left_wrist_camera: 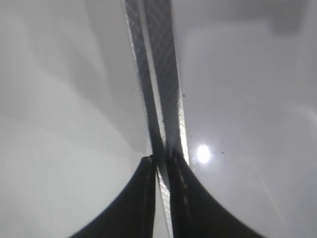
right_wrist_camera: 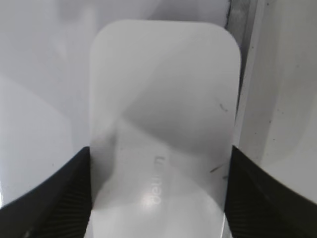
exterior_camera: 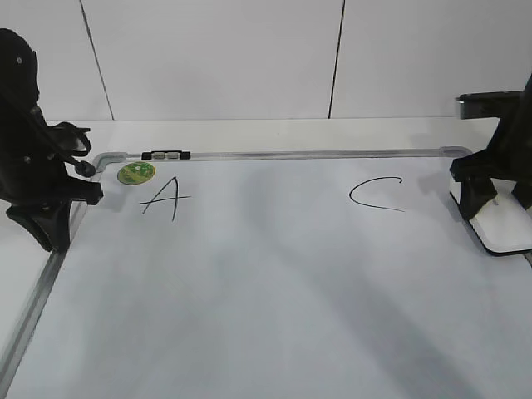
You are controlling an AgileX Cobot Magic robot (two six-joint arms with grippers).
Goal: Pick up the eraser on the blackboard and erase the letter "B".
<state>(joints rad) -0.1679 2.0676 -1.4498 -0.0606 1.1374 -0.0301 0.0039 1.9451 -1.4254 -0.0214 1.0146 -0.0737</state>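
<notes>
The white eraser lies flat at the blackboard's right edge; it fills the right wrist view. My right gripper straddles it, both fingers pressed against its long sides. The board bears an "A" on the left and a "C" on the right. No letter "B" shows between them; that patch is bare white. My left gripper is shut and empty over the board's left frame rail, its fingertips nearly touching.
A round green sticker sits at the board's far left corner. A small black-and-silver clip sits on the far frame rail. A white panelled wall stands behind the table.
</notes>
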